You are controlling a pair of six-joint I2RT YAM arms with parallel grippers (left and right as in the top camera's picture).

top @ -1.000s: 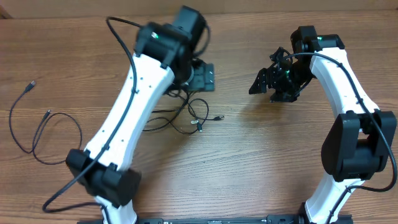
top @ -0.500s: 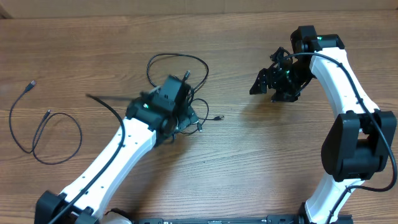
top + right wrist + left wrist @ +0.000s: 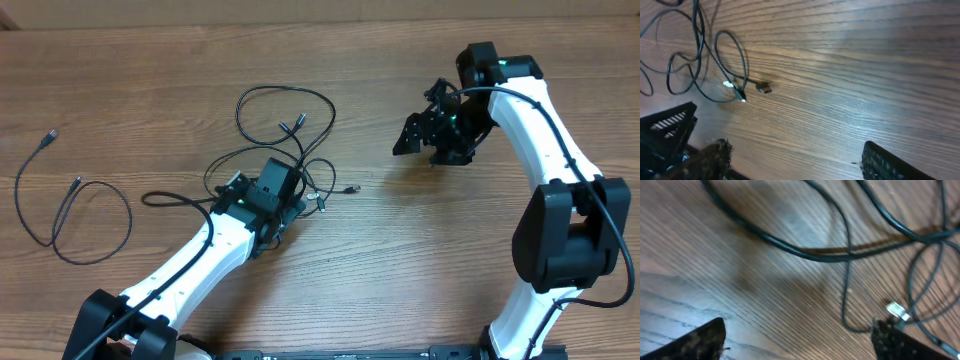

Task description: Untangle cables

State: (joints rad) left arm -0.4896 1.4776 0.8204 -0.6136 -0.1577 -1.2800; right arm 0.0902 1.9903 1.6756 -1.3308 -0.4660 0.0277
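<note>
A tangle of thin black cables [image 3: 290, 140] lies at the table's middle, with a big loop at the back and small plugs [image 3: 348, 188] on its right. My left gripper [image 3: 285, 200] hovers low over the tangle's front edge. In the left wrist view it is open [image 3: 800, 342], with bare wood between the fingers [image 3: 700, 340]. The cables [image 3: 840, 255] cross ahead, and a silver-tipped plug [image 3: 897, 310] lies by the right finger. My right gripper [image 3: 425, 135] hangs open to the right of the tangle, empty [image 3: 795, 160]. Cable loops [image 3: 705, 55] and a plug [image 3: 763, 88] show at its far left.
A separate black cable [image 3: 70, 215] lies alone in a loop at the far left, its plug ends [image 3: 46, 138] pointing toward the back. The white left arm [image 3: 190, 265] slants from the front left to the tangle. The right arm [image 3: 560, 150] arches along the right side.
My left arm has swung down from the back of the table to the tangle's front, uncovering the big cable loop. The right gripper has shifted slightly left.
</note>
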